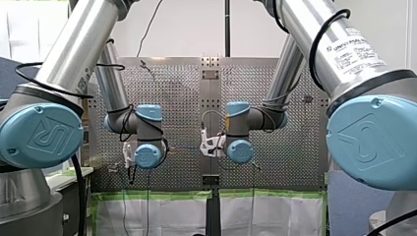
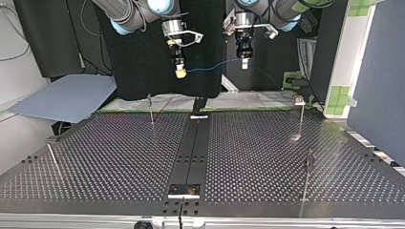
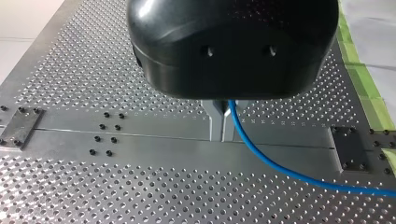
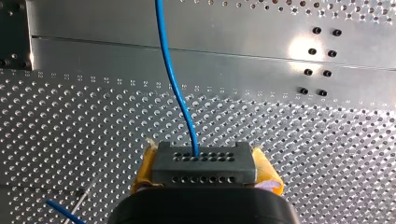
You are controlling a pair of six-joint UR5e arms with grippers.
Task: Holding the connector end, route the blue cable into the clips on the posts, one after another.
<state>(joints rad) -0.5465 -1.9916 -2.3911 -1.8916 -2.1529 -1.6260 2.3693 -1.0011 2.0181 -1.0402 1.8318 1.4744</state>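
— While my right gripper (image 4: 204,163) is the place to begin, what are its yellow pads (image 4: 144,168) doing?
— They press in on the two short ends of the connector (image 4: 205,170), so the block is pinched between them.
— How does that connector look?
— A dark grey block, with two rows of small round holes in the face turned away from the gripper.
— And the blue cable (image 4: 173,88)?
— Thin, smooth, bright blue. It leaves a hole in the upper row and runs straight ahead of the gripper with one soft bend, over the perforated table (image 4: 327,154).
— What about my left gripper (image 3: 222,125)?
— Its metal fingers (image 3: 215,121) are pressed together on the cable, which comes out at their side and curves away across the table's plain centre strip (image 3: 140,135).
— Where does that leave the cable as a whole?
— In the top view it is strung in the air between the two grippers, well above the table. Its long axis lies across that view, nearly level, a little lower at my right gripper's end. Past my left gripper a further stretch slants down toward the view's right.
— And the posts (image 2: 151,109)?
— Thin rods standing on the table, well apart from the cable. Their clips are too small to make out.
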